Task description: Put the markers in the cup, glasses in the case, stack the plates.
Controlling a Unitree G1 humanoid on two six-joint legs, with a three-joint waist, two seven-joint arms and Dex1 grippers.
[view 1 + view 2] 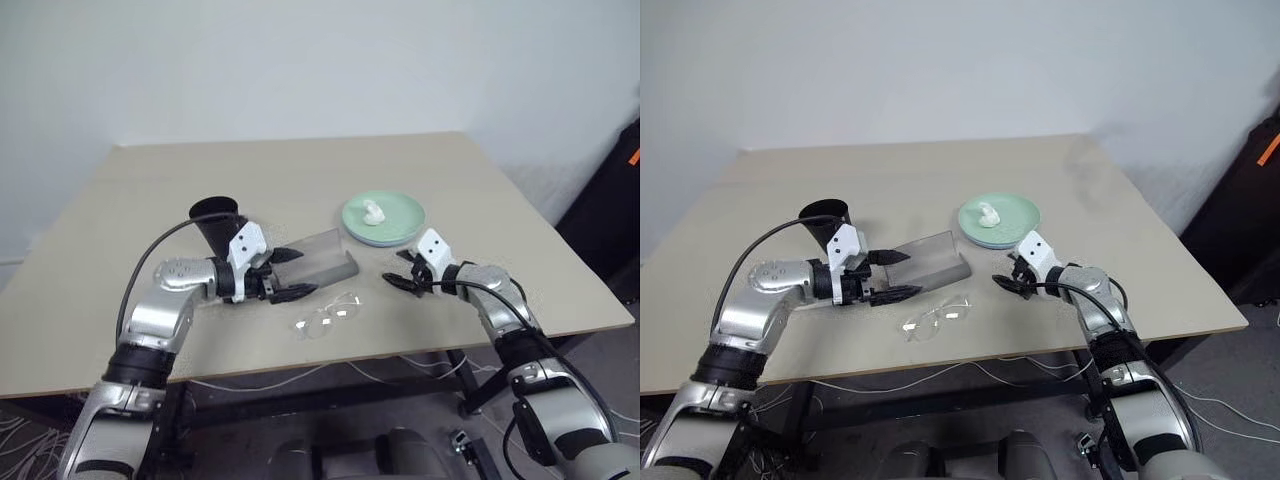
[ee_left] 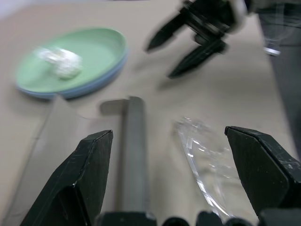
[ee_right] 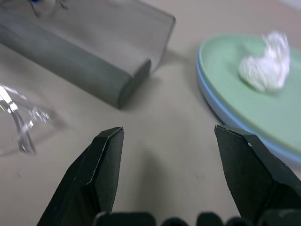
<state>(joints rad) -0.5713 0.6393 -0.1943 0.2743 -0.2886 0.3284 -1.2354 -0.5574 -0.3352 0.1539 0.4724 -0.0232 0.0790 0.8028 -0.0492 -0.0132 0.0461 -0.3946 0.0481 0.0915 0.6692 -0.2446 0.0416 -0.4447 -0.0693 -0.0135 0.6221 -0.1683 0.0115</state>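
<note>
The glasses (image 1: 328, 316), thin clear plastic eyeglasses with slim arms, lie flat on the beige table (image 1: 500, 200) in the head camera's left eye view, just below and ahead of the left end effector (image 1: 296, 274), whose two black fingers stand well apart, and off to the side of the right end effector (image 1: 403, 270), also spread and holding nothing. Behind the left end effector's tips sits the grey oblong hard case (image 1: 322, 258) with its lid raised, and beside its wrist stands the black tapered plastic cup (image 1: 214, 224); beyond the right end effector the mint green round plate (image 1: 384, 217) rests on the light blue one, a small white lump (image 1: 373, 211) on top, so the stacking looks done. In the left wrist view the glasses (image 2: 204, 162) lie just inside one spread finger (image 2: 263, 167), the case (image 2: 133, 155) runs between the fingers, and the other arm's open end effector (image 2: 181, 44) hovers beyond. In the right wrist view the fingers (image 3: 101, 165) gape over bare table, with the case end (image 3: 127, 87) ahead and the plates (image 3: 244, 106) to one side. I judge the glasses light, springy, slippery and easily bent; the bridge or a rim edge seems the safest hold, with gentle closing, never on a lens face or a thin arm.
</note>
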